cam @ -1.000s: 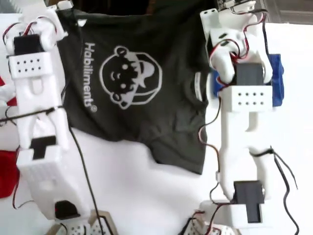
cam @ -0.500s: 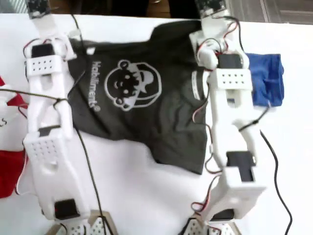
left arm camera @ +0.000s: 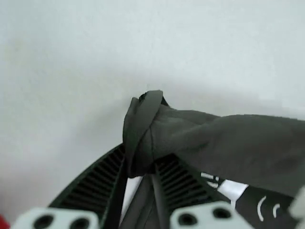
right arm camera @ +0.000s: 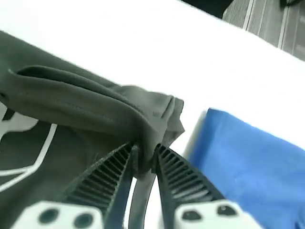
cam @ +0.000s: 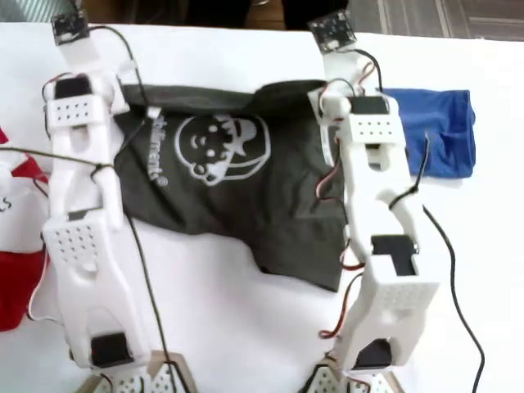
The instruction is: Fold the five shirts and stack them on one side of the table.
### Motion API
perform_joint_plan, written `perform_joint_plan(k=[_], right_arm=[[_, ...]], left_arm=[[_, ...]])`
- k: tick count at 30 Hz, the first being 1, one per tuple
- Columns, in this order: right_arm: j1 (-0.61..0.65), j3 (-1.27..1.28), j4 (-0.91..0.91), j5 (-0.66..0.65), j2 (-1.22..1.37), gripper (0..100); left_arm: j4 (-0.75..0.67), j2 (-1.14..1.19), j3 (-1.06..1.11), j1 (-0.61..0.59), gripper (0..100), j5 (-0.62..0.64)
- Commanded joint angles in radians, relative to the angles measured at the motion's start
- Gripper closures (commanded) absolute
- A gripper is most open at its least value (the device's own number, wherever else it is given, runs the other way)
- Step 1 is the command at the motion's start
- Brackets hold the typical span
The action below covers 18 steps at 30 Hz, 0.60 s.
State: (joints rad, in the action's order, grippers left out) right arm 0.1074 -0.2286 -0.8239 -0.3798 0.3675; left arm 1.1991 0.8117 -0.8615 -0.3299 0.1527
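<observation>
A white table (cam: pixel 237 327) is seen under everything, and most of its middle is covered by a dark grey shirt (cam: pixel 254 205), which is spread flat with its white face print (cam: pixel 221 147) turned upward. The shirt's far edge is raised off the table and drawn into a rolled band between two held corners, while its near hem is left lying on the table.

The shirt is flanked by two white arms: the left arm (cam: pixel 82 246) is stretched along its left side, and the right arm (cam: pixel 385 246) is laid over its right edge. A blue shirt (cam: pixel 442 135) lies folded just beyond the dark shirt's right side, near it; whether the two touch cannot be told. A red and white cloth (cam: pixel 15 282) is seen well apart from the dark shirt, past the left arm.

The left gripper (left arm camera: pixel 141 164) is clamped on a twisted bunch of fabric at the dark shirt's far left corner. The right gripper (right arm camera: pixel 144 151) is likewise pinched tight on a gathered fold at the dark shirt's far right corner, with the blue shirt close beside that fold.
</observation>
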Motion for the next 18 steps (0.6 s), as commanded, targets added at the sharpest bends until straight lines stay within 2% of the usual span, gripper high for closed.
perform_joint_plan(k=[1, 7, 11, 15, 18], right_arm=[[0.004, -0.023, -0.117, 0.005, -0.137, 97.8], [0.007, -0.021, -0.275, 0.003, -0.228, 97.8], [0.015, -0.021, -0.374, -0.002, -0.263, 97.8], [0.033, 0.049, -0.455, -0.003, -0.326, 97.8], [0.035, 0.236, -0.401, -0.003, -0.441, 97.8]], left_arm=[[0.195, -0.052, -0.131, -0.014, 97, -0.094], [0.436, -0.051, -0.229, -0.038, 97, -0.129], [0.559, -0.051, -0.249, -0.048, 97, -0.222], [0.588, -0.058, -0.24, -0.1, 97, -0.276], [0.589, -0.058, -0.213, -0.15, 97, -0.31]])
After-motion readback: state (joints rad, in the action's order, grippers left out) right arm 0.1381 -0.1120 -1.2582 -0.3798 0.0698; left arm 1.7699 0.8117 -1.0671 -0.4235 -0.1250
